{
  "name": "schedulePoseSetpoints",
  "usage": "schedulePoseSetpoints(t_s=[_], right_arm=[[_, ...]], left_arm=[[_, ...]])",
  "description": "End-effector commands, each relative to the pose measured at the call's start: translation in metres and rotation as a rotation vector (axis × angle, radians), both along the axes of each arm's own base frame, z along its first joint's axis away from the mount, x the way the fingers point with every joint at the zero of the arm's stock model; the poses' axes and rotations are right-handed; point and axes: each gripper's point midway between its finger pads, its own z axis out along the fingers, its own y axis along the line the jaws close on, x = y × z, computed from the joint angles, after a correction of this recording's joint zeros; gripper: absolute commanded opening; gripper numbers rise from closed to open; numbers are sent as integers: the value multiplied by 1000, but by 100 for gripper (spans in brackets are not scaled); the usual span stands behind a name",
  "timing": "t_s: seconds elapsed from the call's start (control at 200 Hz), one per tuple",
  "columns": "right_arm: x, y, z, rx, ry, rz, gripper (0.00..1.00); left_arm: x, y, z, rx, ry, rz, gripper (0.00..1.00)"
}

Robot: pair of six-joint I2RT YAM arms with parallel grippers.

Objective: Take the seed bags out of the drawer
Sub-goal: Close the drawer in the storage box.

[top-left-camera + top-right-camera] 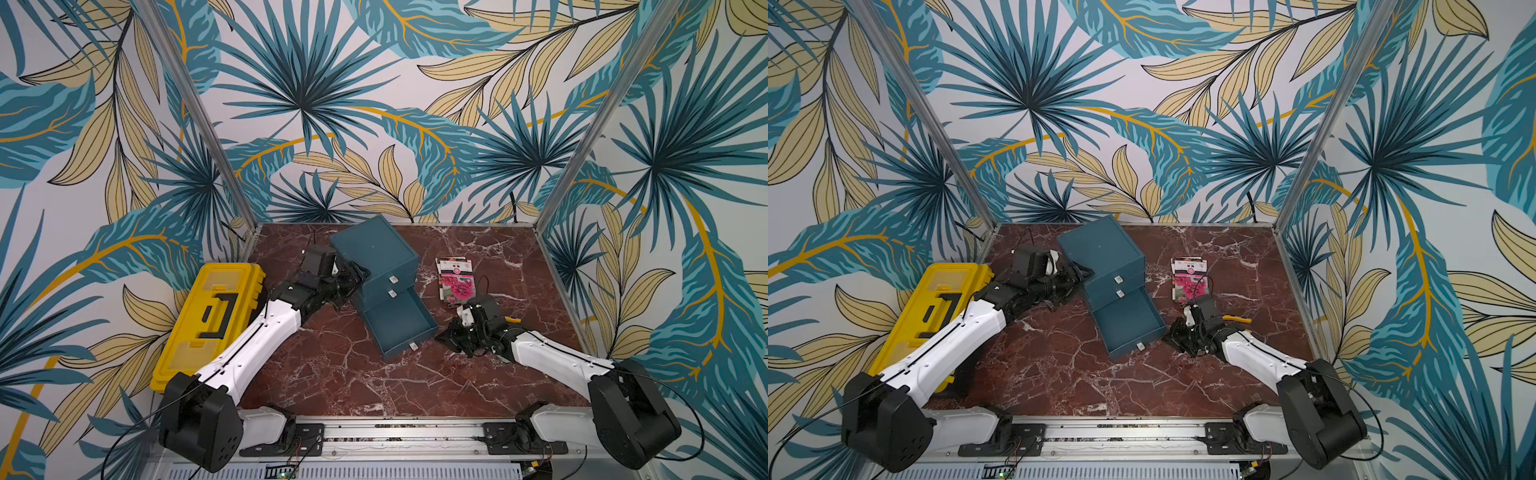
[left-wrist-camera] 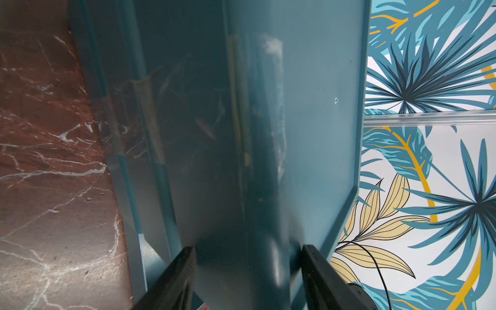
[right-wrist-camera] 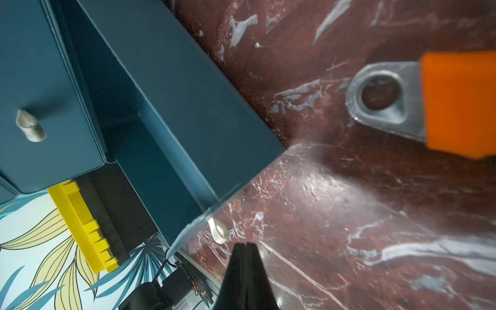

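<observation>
Your left jaws are part open at the cabinet's edge, likely to steady it; right jaws clenched empty by the bare-looking open drawer (image 1: 399, 328), seed bags (image 1: 455, 278) stacked aside on the surface (image 1: 332, 374)

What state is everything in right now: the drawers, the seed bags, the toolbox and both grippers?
bottom drawer: pulled open, nothing seen inside.
upper two drawers: shut.
seed bags: stacked on the table, right of the cabinet, out of the drawer.
yellow toolbox: lid shut.
left gripper: part open at the cabinet's edge.
right gripper: shut, empty, beside the open drawer's front corner.
orange-handled tool: lying on the table.
</observation>
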Motion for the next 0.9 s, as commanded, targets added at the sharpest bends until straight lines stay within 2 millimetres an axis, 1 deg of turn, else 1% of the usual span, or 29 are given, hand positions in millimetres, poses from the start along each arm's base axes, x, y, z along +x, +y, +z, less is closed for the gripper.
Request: schedulePoseSetpoints(t_s=[0.0, 0.175, 0.456, 0.691, 0.896], right_arm=[[11, 7, -3, 18, -17, -36, 0], [17, 15, -12, 35, 7, -44, 0], [30, 24, -20, 75, 17, -68, 0], [44, 37, -19, 130, 14, -88, 0], [61, 50, -16, 200, 10, -131, 0]], left_arm=[[-18, 5, -30, 65, 104, -18, 65], [-20, 5, -33, 68, 111, -17, 65], [-23, 7, -33, 78, 118, -20, 65], [-25, 8, -34, 78, 124, -20, 65], [-26, 9, -33, 80, 123, -19, 65]])
